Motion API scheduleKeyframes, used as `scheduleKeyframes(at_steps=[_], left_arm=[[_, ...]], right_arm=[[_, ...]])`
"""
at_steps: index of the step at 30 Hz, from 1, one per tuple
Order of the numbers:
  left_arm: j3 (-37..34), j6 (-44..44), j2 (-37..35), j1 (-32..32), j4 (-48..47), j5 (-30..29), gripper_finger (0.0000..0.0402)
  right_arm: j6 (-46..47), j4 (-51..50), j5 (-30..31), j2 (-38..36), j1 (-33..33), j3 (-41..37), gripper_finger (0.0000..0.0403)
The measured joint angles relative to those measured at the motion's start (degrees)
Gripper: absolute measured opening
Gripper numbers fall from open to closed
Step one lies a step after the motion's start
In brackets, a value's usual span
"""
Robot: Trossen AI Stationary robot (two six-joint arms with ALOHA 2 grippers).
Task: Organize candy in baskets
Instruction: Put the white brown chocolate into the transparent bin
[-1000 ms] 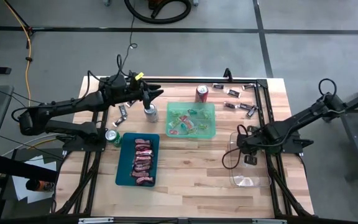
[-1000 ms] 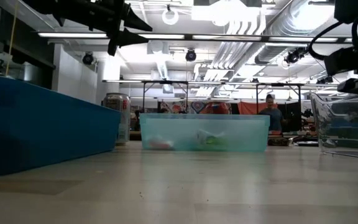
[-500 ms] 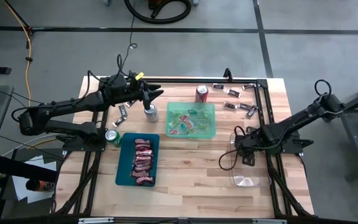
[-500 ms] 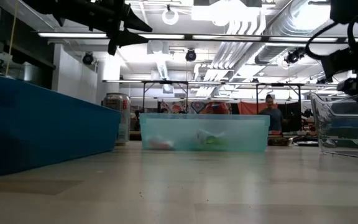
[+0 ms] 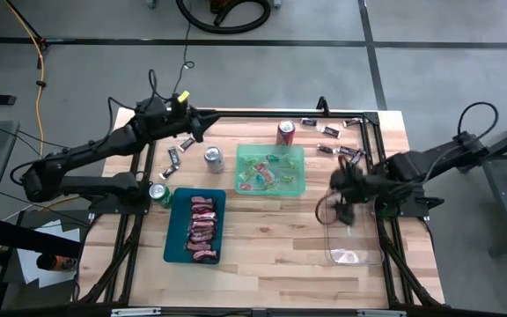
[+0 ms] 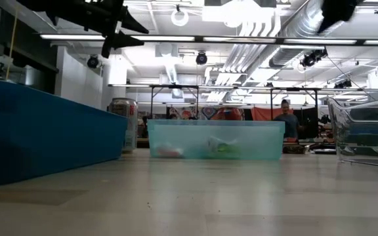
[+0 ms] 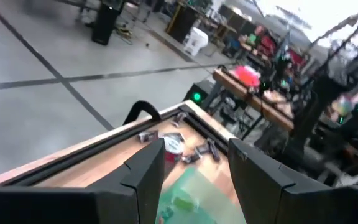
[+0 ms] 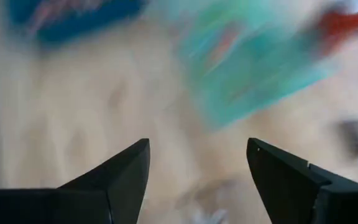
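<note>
We see a big workshop or lab hall: a concrete floor (image 5: pixel 262 62), exposed ceiling pipes (image 6: pixel 268 26), long lamps (image 6: pixel 77 37) and further workbenches (image 6: pixel 176 98).

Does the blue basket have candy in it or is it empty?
It has candy. From above, the dark teal basket holds a column of red and pink wrapped candies lying inside it.

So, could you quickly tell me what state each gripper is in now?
Left gripper: open, holding nothing.
Right gripper: open, holding nothing.
</note>
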Motion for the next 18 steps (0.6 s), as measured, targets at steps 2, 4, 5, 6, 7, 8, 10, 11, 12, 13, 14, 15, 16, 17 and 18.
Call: scheduleKeyframes(at_steps=[2,4,5,6,7,8,10,11,12,13,14,15,16,17,18], left_arm=[[0.0,-2.2,-0.2,0.9,0.3,0.2,0.0161],[0.0,-4.3,-0.1,1.7,0.1,0.8,0.0161],[0.0,-4.7,-0.1,2.0,0.0,1.5,0.0161],[0.0,-4.7,-0.1,2.2,0.1,1.9,0.0161],[0.0,-4.6,-0.1,2.4,0.1,2.2,0.0161],[0.0,-4.0,-0.1,2.4,0.1,2.2,0.0161],[0.0,-2.4,-0.1,2.4,0.2,2.3,0.0161],[0.0,-1.9,-0.1,2.4,0.4,2.3,0.0161],[0.0,-1.5,-0.1,2.4,0.5,2.3,0.0161],[0.0,-1.5,-0.1,2.4,0.5,2.3,0.0161],[0.0,-1.5,-0.1,2.4,0.5,2.3,0.0161],[0.0,-1.5,-0.1,2.4,0.5,2.3,0.0161],[0.0,-1.5,-0.1,2.4,0.5,2.3,0.0161],[0.0,-1.4,-0.1,2.3,0.5,2.3,0.0161],[0.0,-1.3,-0.1,2.2,0.5,2.3,0.0161]], right_arm=[[3.3,-0.6,8.7,1.4,-4.4,2.5,0.0261],[4.7,-0.7,10.6,3.0,-11.1,3.7,0.0261],[4.2,-0.7,9.3,3.9,-14.9,3.8,0.0261],[2.5,-0.7,7.0,4.7,-18.7,3.8,0.0261],[-0.3,-0.3,4.4,5.7,-22.8,3.5,0.0261],[-4.1,-0.1,1.9,6.9,-27.2,3.3,0.0261],[-12.1,0.5,-1.8,10.0,-36.2,2.7,0.0261],[-15.3,0.9,-3.9,12.0,-40.8,2.6,0.0261],[-18.2,1.0,-6.9,14.3,-45.0,2.6,0.0261],[-21.3,0.8,-10.7,16.6,-48.7,2.6,0.0261],[-24.2,0.0,-14.2,18.8,-51.6,2.6,0.0261],[-26.8,-1.1,-17.5,21.0,-54.0,2.6,0.0261],[-29.5,-2.2,-20.2,23.1,-55.6,2.5,0.0261],[-32.5,-3.0,-22.0,24.9,-56.8,2.5,0.026],[-35.4,-3.2,-22.4,26.5,-57.4,2.5,0.026]])
